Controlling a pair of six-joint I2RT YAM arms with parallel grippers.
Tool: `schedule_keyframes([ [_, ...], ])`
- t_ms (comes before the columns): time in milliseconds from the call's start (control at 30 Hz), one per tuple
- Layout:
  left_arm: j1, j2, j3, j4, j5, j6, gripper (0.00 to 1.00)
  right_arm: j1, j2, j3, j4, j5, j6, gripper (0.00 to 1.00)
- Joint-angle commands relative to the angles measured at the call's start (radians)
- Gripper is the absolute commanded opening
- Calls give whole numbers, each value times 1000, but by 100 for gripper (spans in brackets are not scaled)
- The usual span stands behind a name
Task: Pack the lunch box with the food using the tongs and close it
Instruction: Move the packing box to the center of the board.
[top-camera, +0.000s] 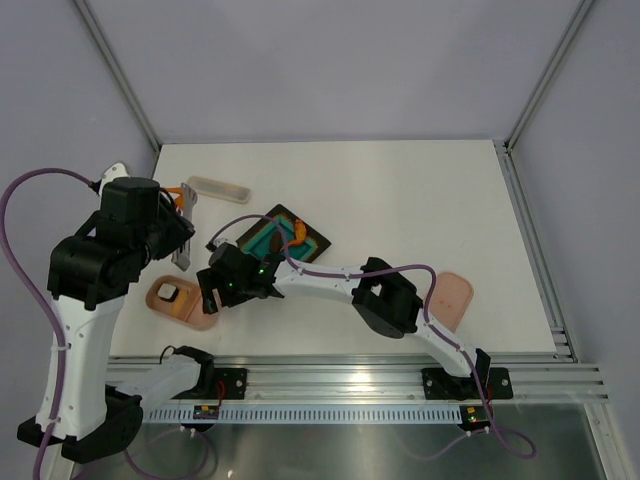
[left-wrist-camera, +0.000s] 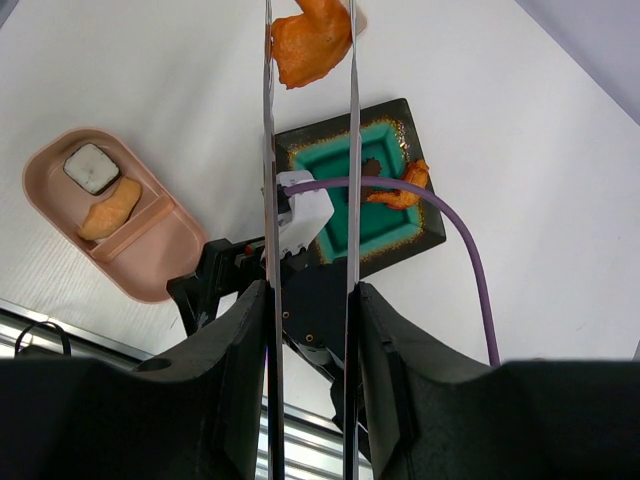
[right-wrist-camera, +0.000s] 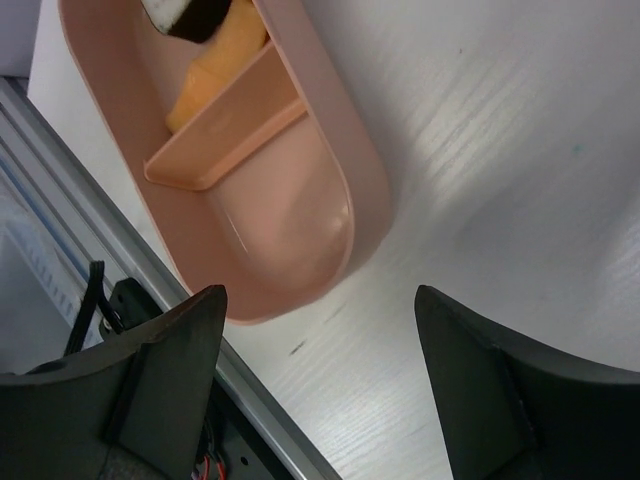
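Three views, taken in turn.

From above: finds the left gripper (top-camera: 178, 232) closed round the tongs (top-camera: 184, 255), held above the white table (top-camera: 400, 190), an orange food piece (top-camera: 179, 197) nipped at the tips near a long pale case (top-camera: 220, 188). Places the lunch box (top-camera: 157, 303) by the near edge, left of centre, the right gripper (top-camera: 210, 298) at its right end, the lid (top-camera: 452, 297) well apart on the far right, a dark tray (top-camera: 315, 243) with a shrimp (top-camera: 298, 232) between.

From the left wrist: shows the tongs (left-wrist-camera: 268, 150) squeezed narrow, both thin arms pressing the orange food piece (left-wrist-camera: 312, 40). Shows the lunch box (left-wrist-camera: 150, 255) lower left, two pieces sharing one compartment, the other bare.

From the right wrist: looks past fingers (right-wrist-camera: 165, 370) spread wide, nothing between them, onto the rounded end of the lunch box (right-wrist-camera: 290, 210).

Handling, as a guess: light and probably slick food, so apt to twist out of smooth metal; best kept pinched across the thick middle. Springy tongs, so hold mid-length and ease off only over the bare compartment. Shallow, light box, likely to skate; steady by the end wall.

Smooth, faintly grained tabletop; pale walls and aluminium posts at the back and sides, a metal rail along the near edge.
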Motion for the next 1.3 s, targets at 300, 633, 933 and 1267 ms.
schedule_keyframes([
  [300, 4, -40, -40, -106, -30, 34, 0, 9, 71, 164, -58, 125, 37, 69],
  [633, 5, -56, -54, -98, -28, 40, 0, 9, 102, 231, -87, 122, 33, 45],
  [933, 4, -63, -60, -92, -28, 43, 0, 9, 111, 241, -108, 147, 28, 30],
  [1267, 4, -66, -71, -82, -24, 43, 0, 9, 94, 224, -104, 179, 30, 20],
])
